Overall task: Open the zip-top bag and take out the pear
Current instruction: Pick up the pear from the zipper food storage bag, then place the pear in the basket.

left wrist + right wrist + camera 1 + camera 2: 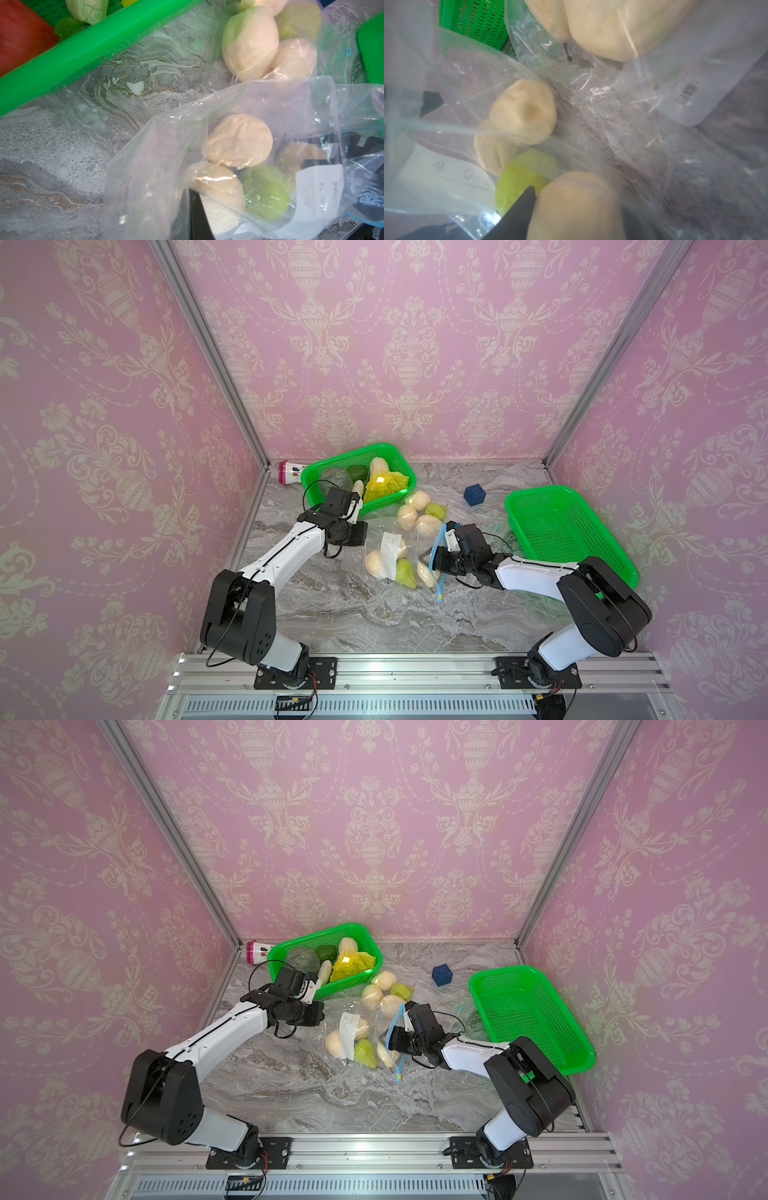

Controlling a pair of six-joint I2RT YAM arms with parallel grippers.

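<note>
In a top view the zip-top bag [415,545] lies on the marbled surface [353,614]. Its blue zip [437,545] loops open around the right end effector [435,567], which is inside the mouth, while the left end effector [360,533] sits at the bag's opposite end. The left wrist view shows that one closed, apparently pinching the thin, crinkly film, which looks limp and slippery. In the right wrist view the jaws stand apart either side of a cream pear [577,207], with a green pear [521,176] just beside it; whether they press it I cannot tell. The pear looks smooth, rounded and probably light, best gripped across its belly.
</note>
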